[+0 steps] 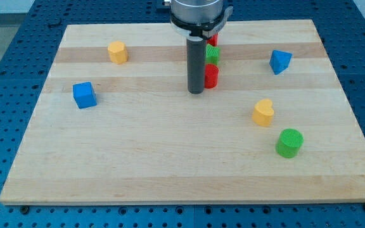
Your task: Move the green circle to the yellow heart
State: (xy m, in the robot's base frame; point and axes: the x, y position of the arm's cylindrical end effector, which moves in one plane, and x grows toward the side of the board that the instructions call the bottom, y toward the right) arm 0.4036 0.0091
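The green circle (289, 142) lies at the view's lower right, near the board's right edge. The yellow heart (263, 112) sits just up and left of it, a small gap between them. My tip (196, 91) is near the board's upper middle, well left of and above both blocks. It stands right next to a red block (211, 76); I cannot tell if they touch.
A green block (213, 54) and another red block (213, 39) sit behind the rod, partly hidden. A yellow block (117, 52) is at the upper left, a blue cube (84, 95) at the left, a blue triangular block (280, 61) at the upper right.
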